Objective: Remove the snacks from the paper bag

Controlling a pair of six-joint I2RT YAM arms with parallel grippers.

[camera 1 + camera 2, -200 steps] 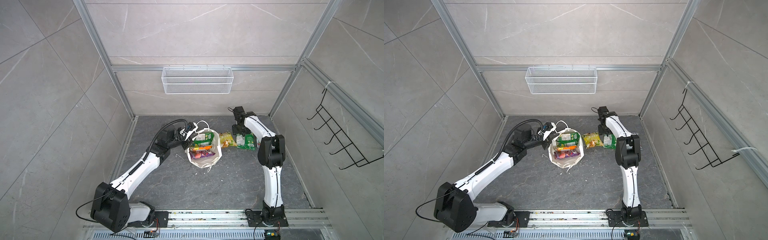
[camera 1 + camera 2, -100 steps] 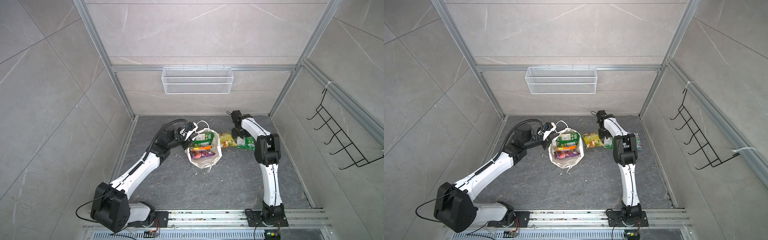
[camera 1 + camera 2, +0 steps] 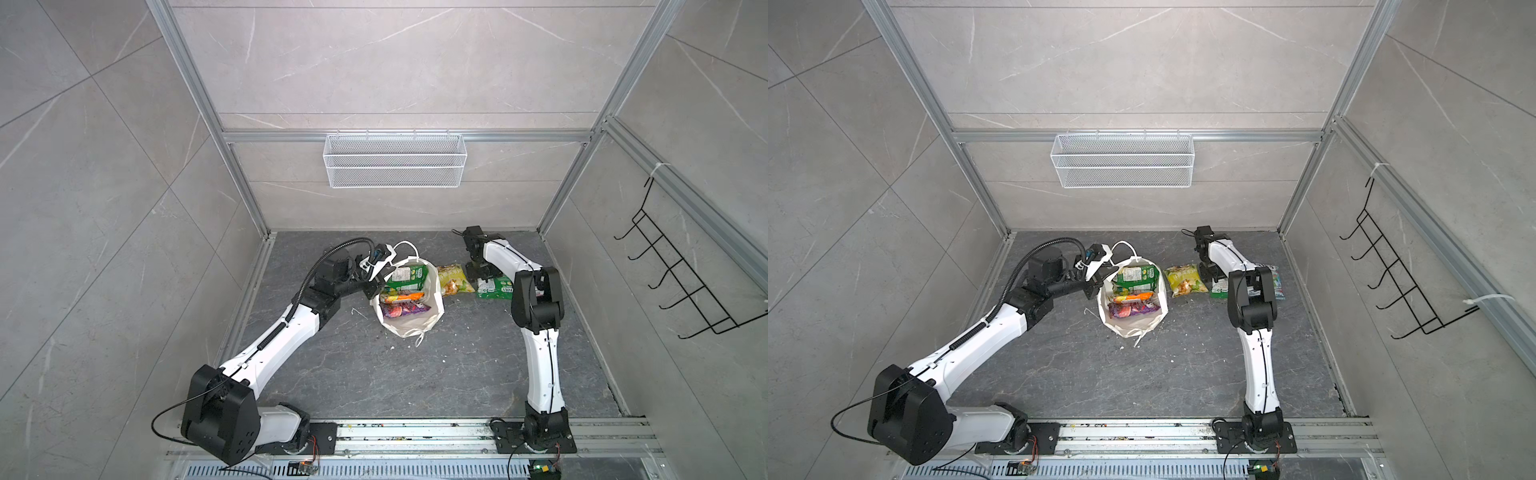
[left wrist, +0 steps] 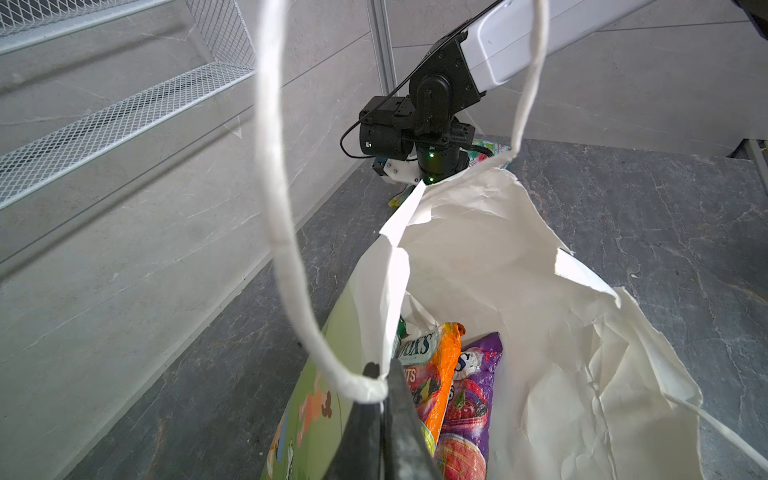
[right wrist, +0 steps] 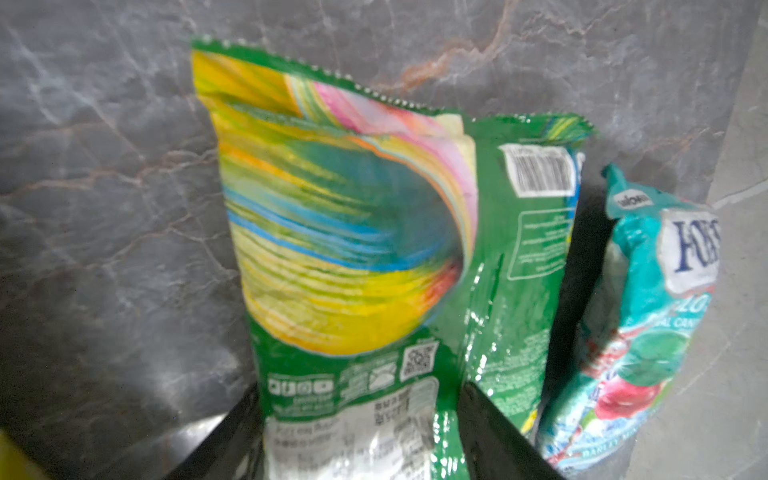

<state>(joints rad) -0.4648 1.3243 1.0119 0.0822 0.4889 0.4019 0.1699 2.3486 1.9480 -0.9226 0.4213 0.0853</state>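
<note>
**Clerk:** Paper bag (image 3: 434, 309), one, largest item. It stands upright mid-bench (image 3: 374, 374) with the mouth open and the rim torn and creased. The paper is thin, light and soft-walled, so it is likely to buckle or tip if tugged.

**Checker:** Snacks, by size?

**Clerk:** Inner green packet (image 3: 405, 275) leans at the far side inside the bag. It looks puffed, light and crackly. Best taken by the top seam.
Outer green packet (image 5: 353, 249) lies flat on the bench, right of the bag. The right gripper (image 5: 357, 390) is spread wide, one finger on either side of its near end. The view is blurred, but I judge it unclamped.
Yellow chip packet (image 3: 455, 280) lies on the bench between the bag and the outer green packet. It is airy and its contents are fragile, so no squeezing.

**Checker:** The candy?

**Clerk:** Orange packet (image 4: 440, 361) and purple packet (image 4: 473, 390), both "FOX'S", stand side by side in the bag. They are probably dense for their size, and glossy enough to slip. Pinch a crimped end, not the belly.
Teal mint packet (image 5: 648, 311) is on the bench just beside the outer green one, on the side away from the bag.

**Checker:** Smallest?

**Clerk:** Cord handle (image 4: 282, 208), a limp loop. The left gripper (image 4: 384, 374) is pressed together on the bag's rim at the handle's root, which steadies the mouth.

**Checker:** Tally?

**Clerk:** Three out, three showing inside.
</note>
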